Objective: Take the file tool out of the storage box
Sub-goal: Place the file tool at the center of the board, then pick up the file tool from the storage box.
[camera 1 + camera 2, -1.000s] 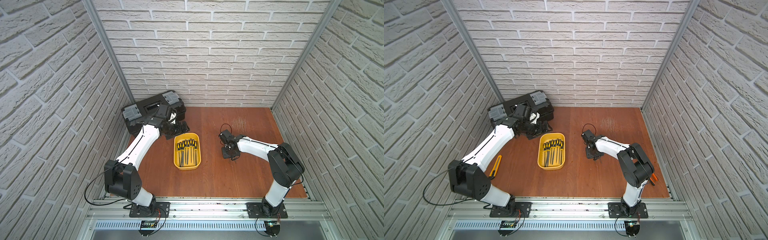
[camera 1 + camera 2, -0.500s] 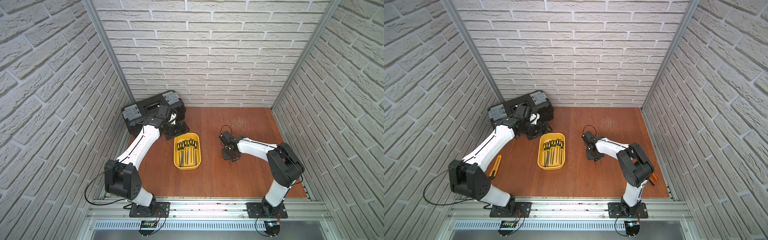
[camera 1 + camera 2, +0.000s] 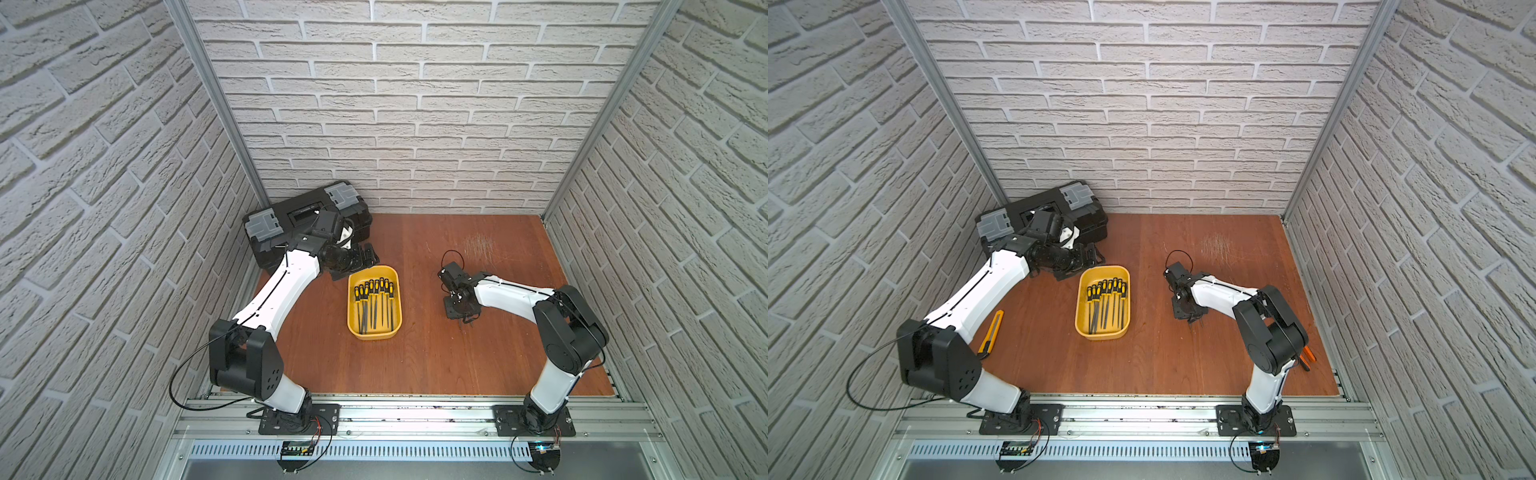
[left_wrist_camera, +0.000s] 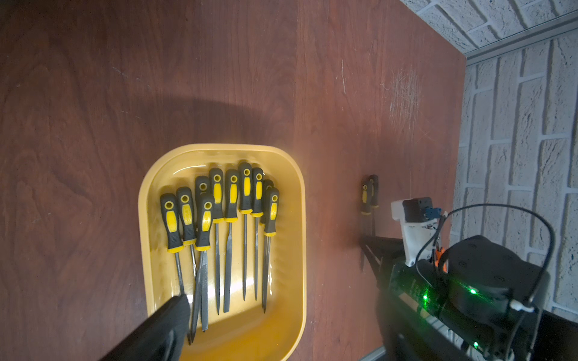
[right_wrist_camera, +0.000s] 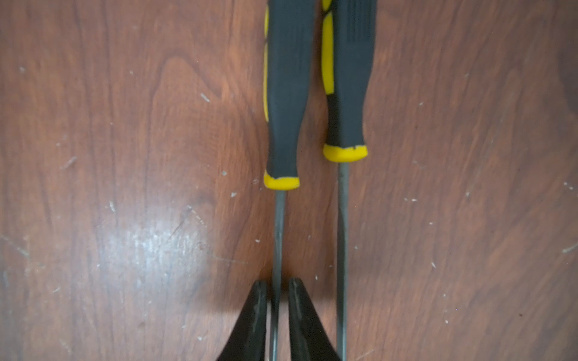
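Yellow plastic storage box (image 3: pixel 374 335) is sitting mid-table (image 3: pixel 436 365), w/ a row of blk-&-yel-handled files (image 4: pixel 228 218) lying inside it, handles at the box's far end.

The file tool (image 5: pixel 283 109) is lying flat on the table outside the box, well apart from it on the right-arm side. A 2nd file (image 5: pixel 347 93) is lying just beside it, approx parallel.

The right claw (image 5: pixel 277 283) is straddling the file tool's thin shaft just below the handle. Its jaws are standing only slightly apart w/ thin gaps showing btwn shaft & each jaw, so it is not pinching.

The left claw (image 3: pixel 365 258) is hovering just past the box's far end, toward the left-arm side, jaws spread wide & holding nothing. In the left wrist view both of its fingers (image 4: pixel 169 322) are showing, one overlapping the box's rim.

A blk toolbox (image 3: pixel 291 216) w/ grey latches is sitting beyond the box's far end, left-arm side. A yel utility knife (image 3: pixel 990 334) is lying on the left-arm side of the box. Orange-handled pliers (image 3: pixel 1308 355) are lying well apart from the box on the right-arm side, partly hidden behind the right arm.
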